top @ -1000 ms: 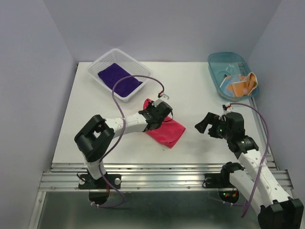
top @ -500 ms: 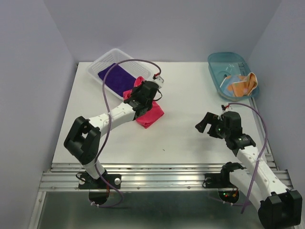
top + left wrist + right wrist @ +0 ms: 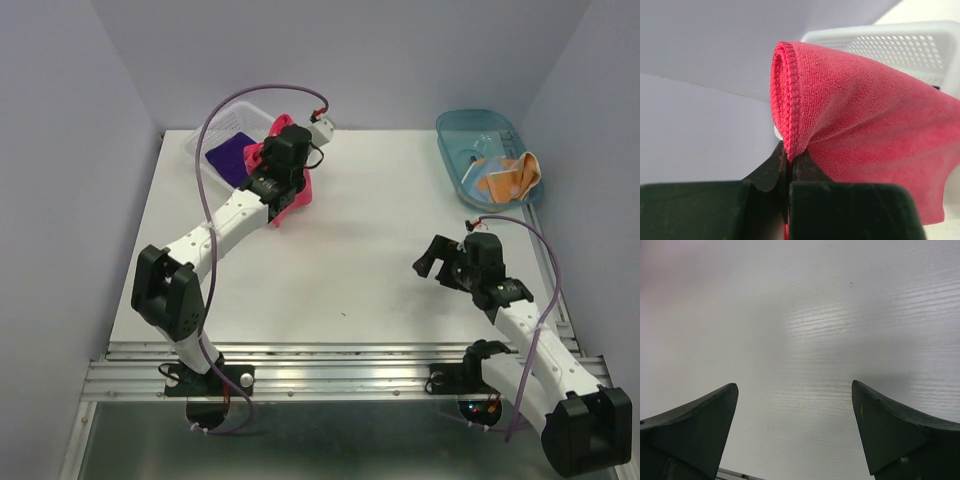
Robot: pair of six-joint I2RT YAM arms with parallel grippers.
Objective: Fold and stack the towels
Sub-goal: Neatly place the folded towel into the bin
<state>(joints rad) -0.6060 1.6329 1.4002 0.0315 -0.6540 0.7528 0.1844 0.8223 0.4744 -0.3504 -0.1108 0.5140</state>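
Left wrist view: the left gripper (image 3: 789,154) is clamped tight on the folded pink-red towel (image 3: 865,110), beside the white basket (image 3: 900,45). The right gripper (image 3: 795,405) hangs wide open, holding nothing, over the worktop (image 3: 805,315).

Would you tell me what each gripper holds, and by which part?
The left gripper pinches the folded pink-red towel by its hemmed edge; the right gripper is open, holding nothing.
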